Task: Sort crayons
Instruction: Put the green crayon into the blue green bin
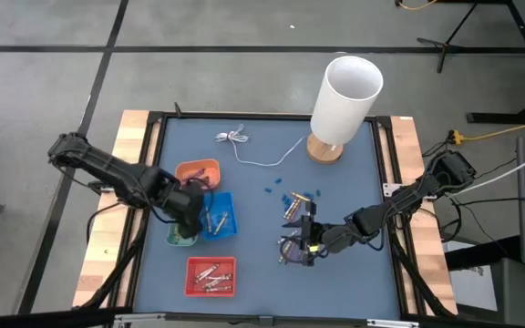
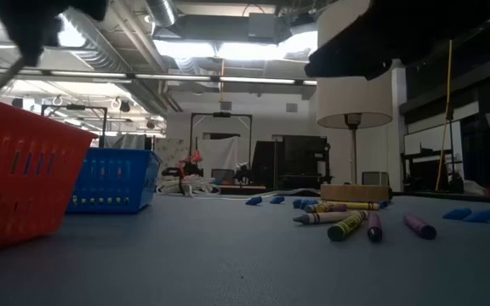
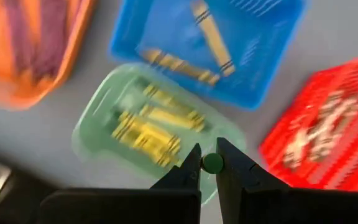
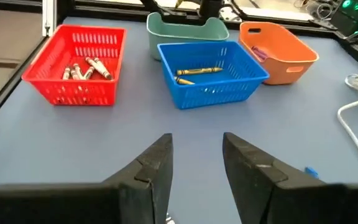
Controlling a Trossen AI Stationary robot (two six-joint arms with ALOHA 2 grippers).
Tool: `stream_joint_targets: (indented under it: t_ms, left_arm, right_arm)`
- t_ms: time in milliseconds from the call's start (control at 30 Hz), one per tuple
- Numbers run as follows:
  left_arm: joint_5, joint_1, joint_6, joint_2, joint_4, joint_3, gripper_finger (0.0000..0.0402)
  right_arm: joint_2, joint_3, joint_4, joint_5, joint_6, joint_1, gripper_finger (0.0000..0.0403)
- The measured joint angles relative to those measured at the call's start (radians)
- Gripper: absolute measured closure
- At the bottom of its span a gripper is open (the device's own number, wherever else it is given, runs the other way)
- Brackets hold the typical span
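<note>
Loose crayons (image 2: 347, 223) lie flat on the counter (image 1: 253, 237) just in front of the lamp (image 1: 343, 105), long axes fanned in differing directions. Others lie sorted in the red tray (image 4: 76, 65), blue tray (image 4: 211, 71), green tray (image 3: 148, 124) and orange tray (image 4: 278, 50). Right claw (image 4: 196, 163) stands part open, empty, over the loose crayons. Left claw (image 3: 207, 167), pinched shut, hangs over the green tray.

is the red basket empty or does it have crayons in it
Not empty: the red basket holds several whitish crayons lying on its floor, seen in the right wrist view.
</note>
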Motion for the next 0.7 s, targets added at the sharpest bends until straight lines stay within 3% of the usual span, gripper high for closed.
stream_joint_targets:
  t_ms: [333,533,700]
  left_arm:
    - [-0.084,-0.041,-0.093,0.013,-0.045,0.0,0.0394]
    - [-0.169,-0.06,-0.134,0.026,-0.047,-0.001,0.0394]
    - [-0.174,-0.063,-0.14,0.031,-0.048,-0.001,0.0374]
  right_arm:
    - [0.001,0.0,-0.158,-0.205,-0.001,0.0,0.0265]
    - [0.03,-0.001,-0.263,-0.242,-0.002,0.0,0.0265]
    - [0.058,-0.001,-0.262,-0.282,-0.034,0.0,0.0265]
